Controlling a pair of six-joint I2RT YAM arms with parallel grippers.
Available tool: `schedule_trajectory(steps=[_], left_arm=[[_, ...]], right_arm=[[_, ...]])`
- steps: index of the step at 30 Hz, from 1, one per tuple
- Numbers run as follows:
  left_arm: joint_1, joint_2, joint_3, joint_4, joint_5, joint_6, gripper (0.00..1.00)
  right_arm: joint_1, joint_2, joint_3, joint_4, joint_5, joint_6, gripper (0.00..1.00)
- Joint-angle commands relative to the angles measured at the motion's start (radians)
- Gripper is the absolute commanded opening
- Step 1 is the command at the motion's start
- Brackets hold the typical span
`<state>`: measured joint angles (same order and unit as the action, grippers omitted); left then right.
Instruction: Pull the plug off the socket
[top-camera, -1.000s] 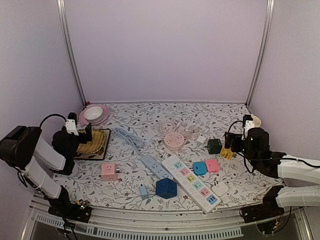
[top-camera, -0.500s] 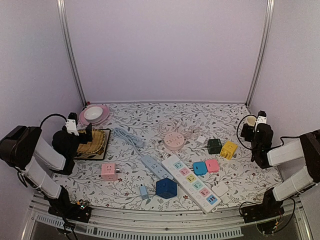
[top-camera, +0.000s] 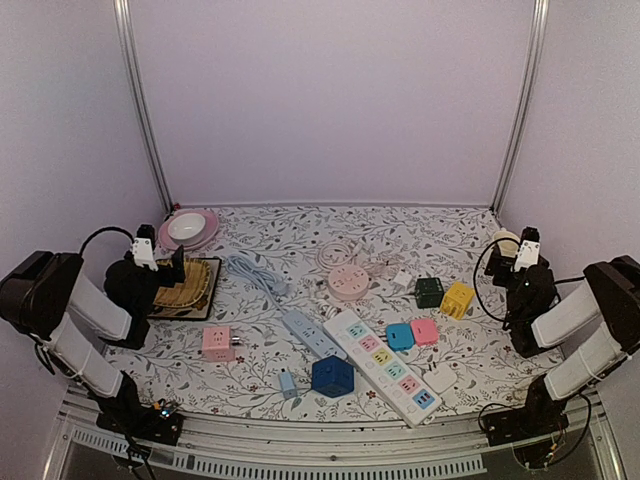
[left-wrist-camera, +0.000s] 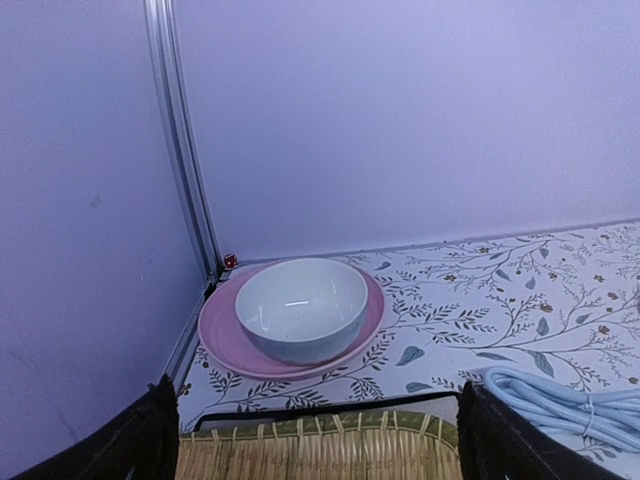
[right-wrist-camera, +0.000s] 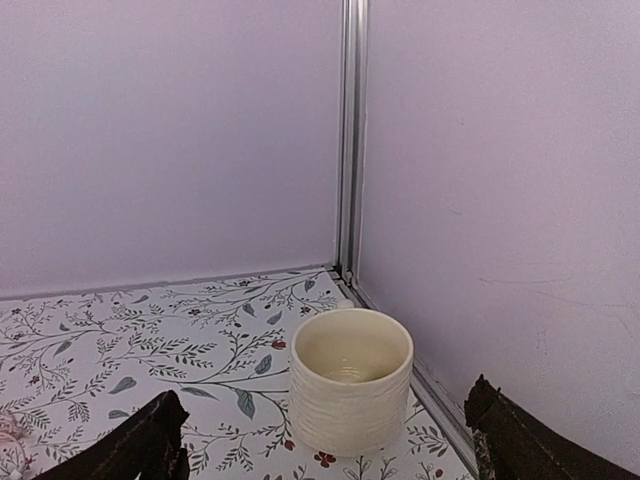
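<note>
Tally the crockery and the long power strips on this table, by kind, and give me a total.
Bowl: 1
Plate: 1
Cup: 1
Long power strips: 2
Total: 5

White power strip (top-camera: 385, 368): no readable text.
Blue cube socket (top-camera: 332, 376): no readable marking.
Cream cup (right-wrist-camera: 350, 392): no lettering.
White bowl (left-wrist-camera: 302, 310): no lettering.
</note>
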<state>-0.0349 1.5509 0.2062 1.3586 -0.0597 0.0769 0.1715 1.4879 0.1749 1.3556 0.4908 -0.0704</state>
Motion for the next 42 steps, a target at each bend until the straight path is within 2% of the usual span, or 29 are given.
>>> schedule_trajectory(steps=[1, 6, 7, 8, 9, 42], left_arm=[[-0.006, 0.001, 0.020, -0.018, -0.003, -0.002, 0.97], [-0.005, 0.001, 0.021, -0.019, -0.004, -0.003, 0.97], [-0.006, 0.001, 0.021, -0.019, -0.004, -0.004, 0.97], [-0.005, 0.000, 0.020, -0.019, -0.005, -0.003, 0.97], [-0.006, 0.001, 0.022, -0.020, -0.005, -0.004, 0.97], [-0.007, 0.001, 0.025, -0.026, -0.019, -0.010, 0.97]], right_arm=[[-0.026, 0.000, -0.005, 0.063, -0.067, -0.009, 0.99], [-0.119, 0.006, 0.042, -0.052, -0.274, 0.050, 0.99], [-0.137, 0.028, 0.053, -0.078, -0.289, 0.056, 0.99], [-0.152, 0.056, 0.043, -0.004, -0.296, 0.087, 0.99], [-0.159, 0.041, 0.052, -0.050, -0.303, 0.097, 0.99], [-0.162, 0.046, 0.051, -0.039, -0.350, 0.089, 0.99]])
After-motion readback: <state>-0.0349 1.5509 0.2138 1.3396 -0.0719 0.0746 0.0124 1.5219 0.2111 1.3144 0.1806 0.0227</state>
